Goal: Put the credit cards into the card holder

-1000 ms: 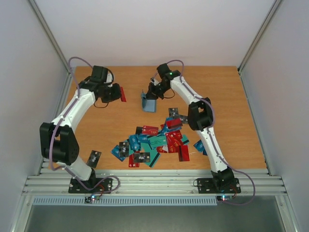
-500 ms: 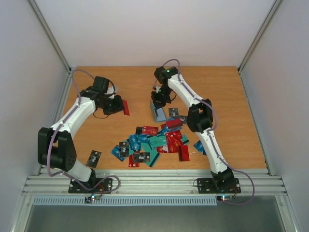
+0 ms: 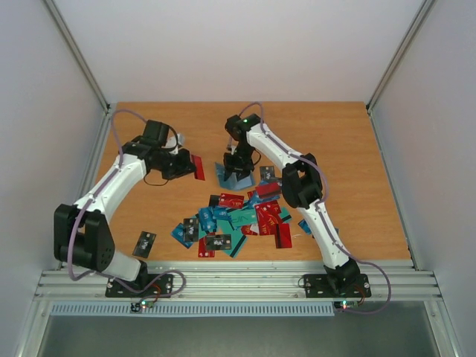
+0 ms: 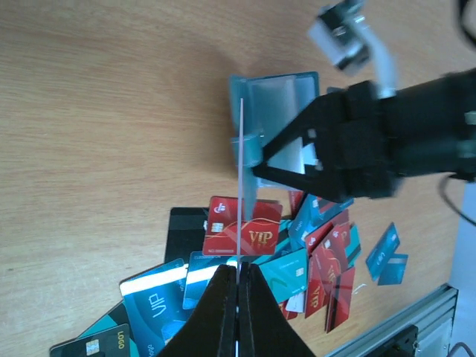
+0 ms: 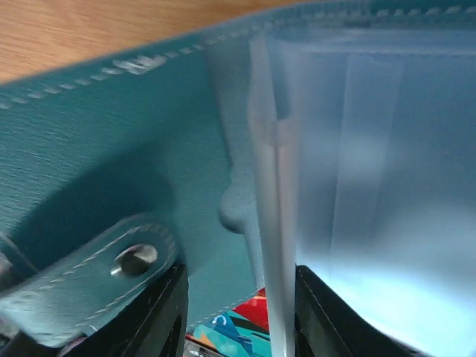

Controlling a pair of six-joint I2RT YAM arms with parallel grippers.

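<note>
Across wood surface (image 3: 357,163), loose credit cards (image 3: 242,218) heaped on near side. Clamped shut in left pincer (image 4: 239,277): red card (image 4: 242,186), edge-on, long axis pointing at card holder (image 4: 279,100) straight ahead. Open, beyond the heap, with right pincer (image 3: 236,162) parted at its wall.

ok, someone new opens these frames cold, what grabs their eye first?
First, the heap of credit cards in red, teal and black, at the near middle of the table. Just behind it the right hand parts its fingers at the open teal card holder. To its left, the left hand pinches a single red card, seen edge-on in the left wrist view.
</note>
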